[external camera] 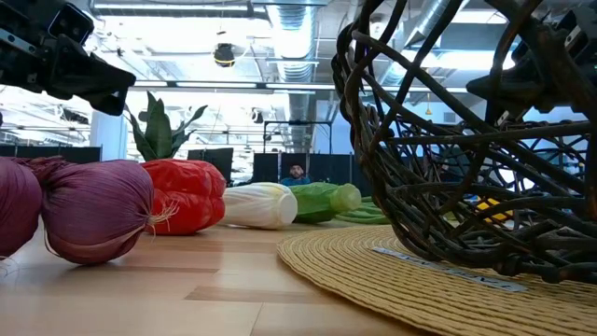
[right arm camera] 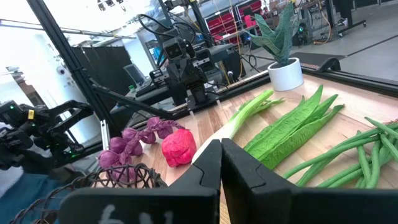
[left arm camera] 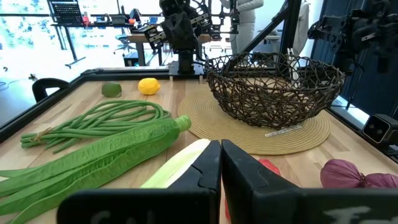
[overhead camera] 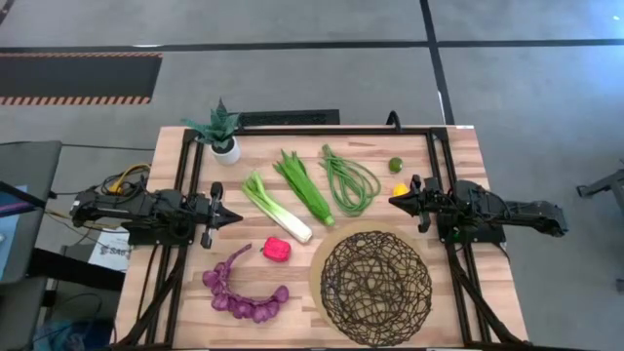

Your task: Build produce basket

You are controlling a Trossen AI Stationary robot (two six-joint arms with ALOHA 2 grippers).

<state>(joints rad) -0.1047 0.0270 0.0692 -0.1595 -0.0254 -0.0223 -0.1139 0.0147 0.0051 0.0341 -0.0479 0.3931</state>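
The dark woven wire basket (overhead camera: 376,285) sits on a round straw mat at the table's near right. The purple onion string (overhead camera: 242,291) and red pepper (overhead camera: 276,250) lie to its left. The leek (overhead camera: 276,206), leafy stalk (overhead camera: 305,187) and looped green beans (overhead camera: 349,180) lie mid-table. The lime (overhead camera: 396,165) and lemon (overhead camera: 401,189) lie near the right arm. My left gripper (overhead camera: 234,216) hovers shut at the table's left side, left of the leek. My right gripper (overhead camera: 395,201) hovers shut at the right, beside the lemon; neither holds anything.
A spiky potted plant (overhead camera: 221,132) in a white pot stands at the far left corner. Black frame rails (overhead camera: 437,156) run along the table's sides. Bare wood lies between the pepper and the basket's mat. A person sits far behind the table (external camera: 296,173).
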